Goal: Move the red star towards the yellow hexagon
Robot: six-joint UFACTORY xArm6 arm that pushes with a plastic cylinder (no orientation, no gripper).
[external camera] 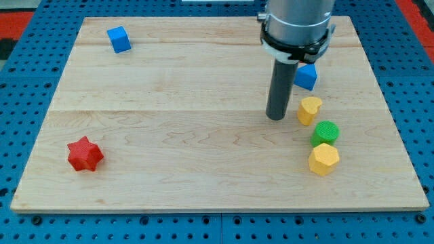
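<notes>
The red star (85, 154) lies near the board's lower left corner. The yellow hexagon (323, 159) lies at the lower right, touching a green round block (325, 131) just above it. My tip (276, 117) is the lower end of the dark rod, right of the board's centre. It stands just left of a yellow heart-shaped block (309, 110), apart from it. The tip is far to the right of the red star and up-left of the yellow hexagon.
A blue block (119, 38) sits at the upper left of the wooden board (203, 102). Another blue block (306, 76) sits at the upper right, partly behind the rod's mount. A blue pegboard surrounds the board.
</notes>
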